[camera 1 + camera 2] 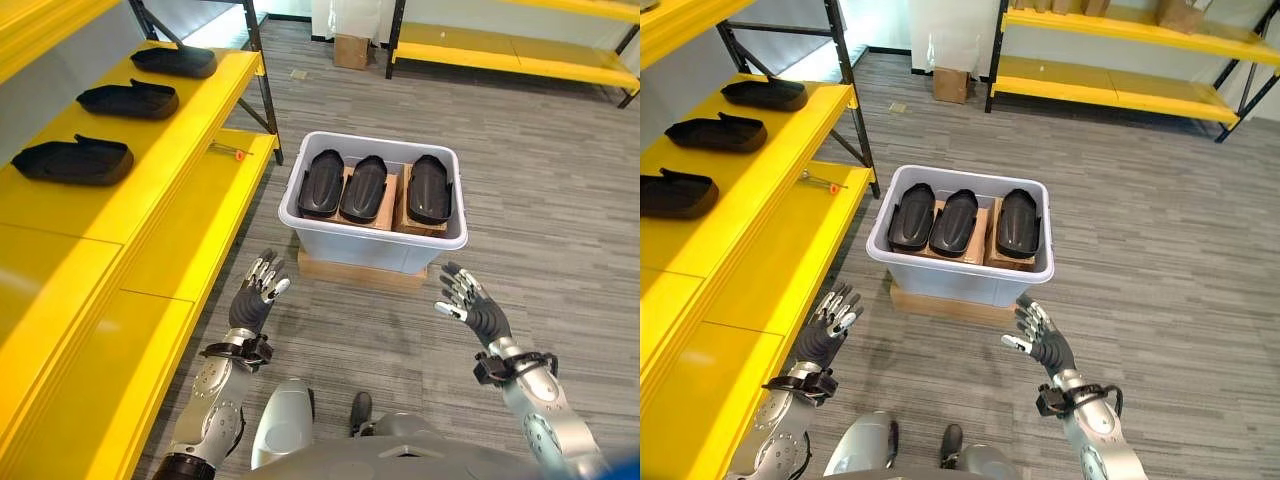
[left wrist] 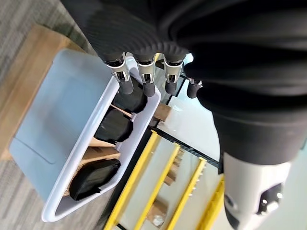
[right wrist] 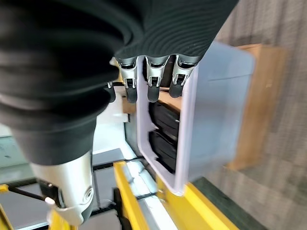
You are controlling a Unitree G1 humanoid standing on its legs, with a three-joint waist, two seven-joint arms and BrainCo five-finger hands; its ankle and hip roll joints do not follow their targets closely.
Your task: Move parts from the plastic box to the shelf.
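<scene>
A pale grey plastic box (image 1: pixel 376 244) stands on a low wooden board (image 1: pixel 355 272) on the floor ahead of me. Three black moulded parts (image 1: pixel 367 187) lie side by side in it on cardboard. Three more black parts (image 1: pixel 128 99) rest in a row on the yellow shelf (image 1: pixel 130 190) to my left. My left hand (image 1: pixel 255 294) hovers open, short of the box's near left corner. On the other side, my right hand (image 1: pixel 470 304) is held open short of the near right corner. Neither hand touches the box or holds anything.
A small red-tipped tool (image 1: pixel 228 150) lies on the shelf's lower step. Black shelf posts (image 1: pixel 262 72) stand behind the box on the left. A cardboard carton (image 1: pixel 350 50) and another yellow rack (image 1: pixel 510 55) are at the far side of the grey floor.
</scene>
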